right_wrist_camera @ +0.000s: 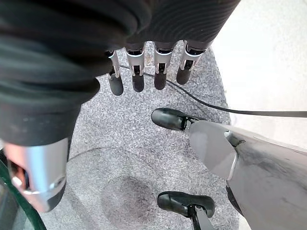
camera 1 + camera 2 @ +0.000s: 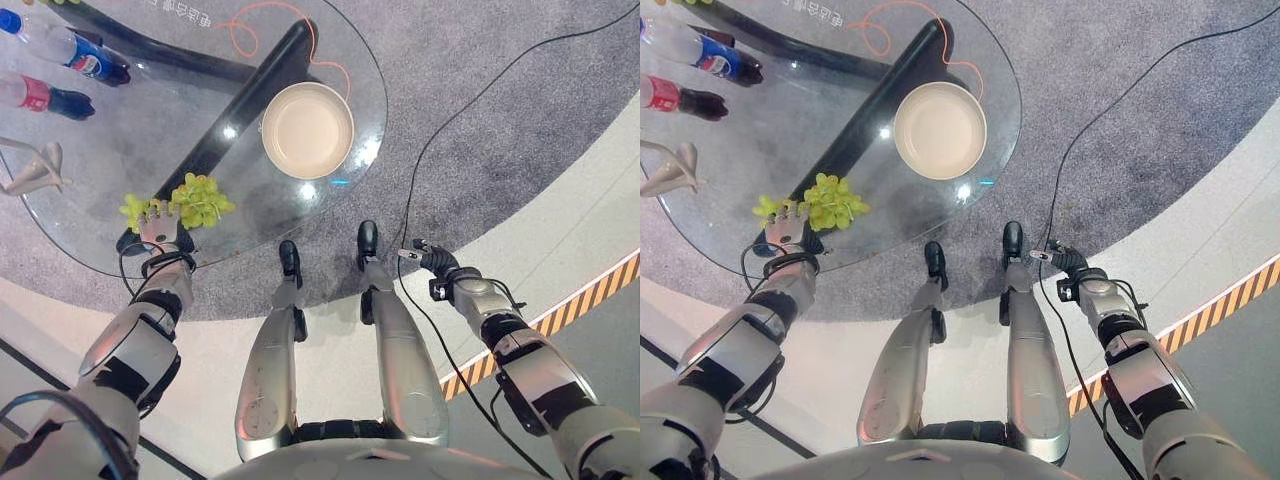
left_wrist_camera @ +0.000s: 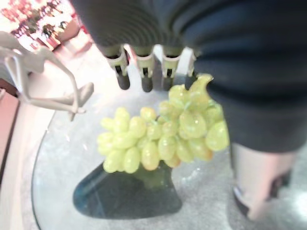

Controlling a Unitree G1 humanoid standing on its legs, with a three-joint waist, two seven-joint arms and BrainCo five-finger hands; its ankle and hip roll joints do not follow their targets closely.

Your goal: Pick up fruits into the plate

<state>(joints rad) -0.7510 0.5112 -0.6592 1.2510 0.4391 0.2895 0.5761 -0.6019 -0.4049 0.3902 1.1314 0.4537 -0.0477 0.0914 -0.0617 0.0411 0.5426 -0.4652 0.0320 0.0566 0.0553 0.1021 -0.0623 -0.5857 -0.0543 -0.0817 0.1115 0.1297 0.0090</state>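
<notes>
Grey carpet (image 2: pixel 480 90) lies under a round glass table (image 2: pixel 120 150) with a cream plate (image 2: pixel 307 130) at its right side and two bottles (image 2: pixel 60 45) at the far left. At the near left edge, the left hand (image 2: pixel 157 226) reaches over a bunch of green grapes (image 2: pixel 200 200), fingers (image 3: pixel 146 72) straight and relaxed, not closed on the fruit. Off the table to the right, the right hand (image 2: pixel 432 260) hangs with fingers loosely extended, holding nothing.

A bunch of green grapes (image 2: pixel 826 203) is seen on the glass table (image 2: pixel 740 150), below the fingertips of the left hand (image 2: pixel 785 228), whose fingers are extended. A cream plate (image 2: pixel 939 130) is set well beyond and to that hand's right. The right hand (image 2: pixel 1062 258) is held off the table, over the carpet.
</notes>
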